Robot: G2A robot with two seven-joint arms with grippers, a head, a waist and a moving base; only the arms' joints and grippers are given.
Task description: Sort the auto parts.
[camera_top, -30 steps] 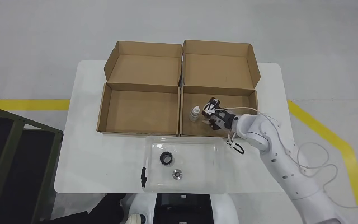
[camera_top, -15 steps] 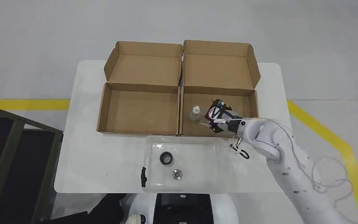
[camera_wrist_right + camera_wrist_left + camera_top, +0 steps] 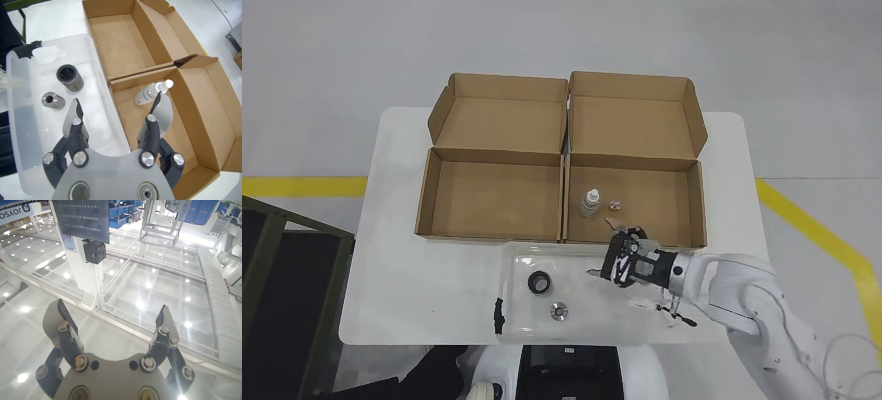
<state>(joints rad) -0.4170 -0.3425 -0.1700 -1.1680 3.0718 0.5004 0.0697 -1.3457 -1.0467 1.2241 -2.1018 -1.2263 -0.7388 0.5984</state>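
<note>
A black cylindrical bearing [image 3: 70, 77] and a smaller metal sleeve [image 3: 53, 100] stand in the clear plastic bin [image 3: 15, 94]. In the right cardboard box [image 3: 682, 215] lie a small white spray bottle [image 3: 151, 92] and a tiny pale part [image 3: 614, 204] beside it. My right gripper [image 3: 117, 100] hangs open and holds nothing, above the edge where the bin meets that box, also seen from above [image 3: 607, 262]. The left gripper [image 3: 113, 311] is open, holds nothing and points up at the ceiling.
The left cardboard box [image 3: 492, 200] holds nothing, and both boxes have their lids folded back. A strip of black tape [image 3: 498, 315] sits on the bin's left rim. The white table [image 3: 392, 250] has bare room on either side of the boxes.
My right gripper has drawn back out of the right box toward the clear bin. A tiny pale part now lies beside the bottle where the gripper was.
</note>
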